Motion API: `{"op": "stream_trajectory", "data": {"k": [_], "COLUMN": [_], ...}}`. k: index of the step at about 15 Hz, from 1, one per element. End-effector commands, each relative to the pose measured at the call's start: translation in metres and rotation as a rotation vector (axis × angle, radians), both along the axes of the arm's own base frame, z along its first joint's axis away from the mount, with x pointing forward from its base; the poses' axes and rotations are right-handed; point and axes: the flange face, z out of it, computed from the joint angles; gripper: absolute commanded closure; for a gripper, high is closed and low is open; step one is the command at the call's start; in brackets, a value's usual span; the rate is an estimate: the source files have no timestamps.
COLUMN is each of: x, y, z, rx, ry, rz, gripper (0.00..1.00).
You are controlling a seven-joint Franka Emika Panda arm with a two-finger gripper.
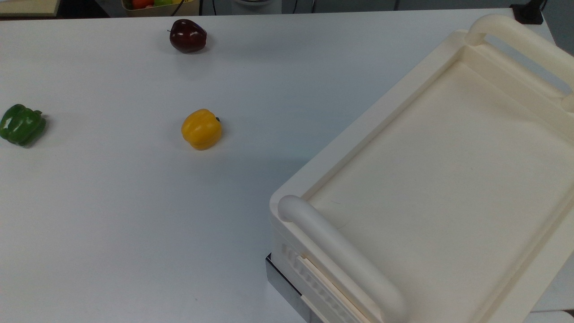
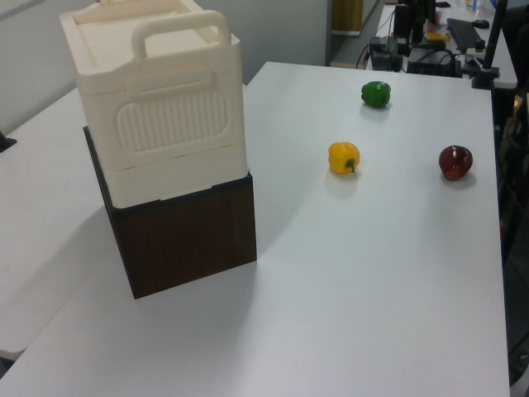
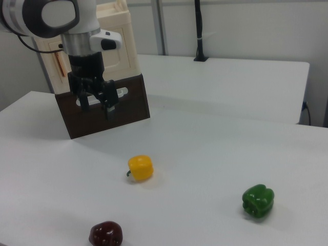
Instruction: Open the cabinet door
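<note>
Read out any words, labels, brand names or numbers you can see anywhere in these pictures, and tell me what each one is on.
None: no readable text, number or sign in any view.
The cream cabinet, its dark wooden base, the white table, the yellow pepper, the green pepper and the dark red apple are unmarked.
The gripper carries no legible marking.
</note>
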Motion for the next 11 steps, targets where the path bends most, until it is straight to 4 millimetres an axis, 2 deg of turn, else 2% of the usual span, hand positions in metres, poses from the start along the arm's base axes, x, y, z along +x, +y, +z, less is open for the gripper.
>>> {"op": "stream_trajectory", "data": {"k": [1,4,6,8,10,11], "x": [-0.002,0.006,0.009,0.015,0.025,0.031], "y": [-0.001,0.011,0.017,0.025,0.038,0.054], "z": [0.013,0.001,-0.001,0.01,0.009,0.007], "rx": [0.009,0.027,0.109,0.139,0.168,0.174], "ry": [-0.011,0.003,-0.014,-0.079,-0.12,-0.141], "rz": [0.042,0.13,0.208,0.267,0.311,0.34], "gripper": [0.0,0.0,0.0,0.0,0.0,0.0]}}
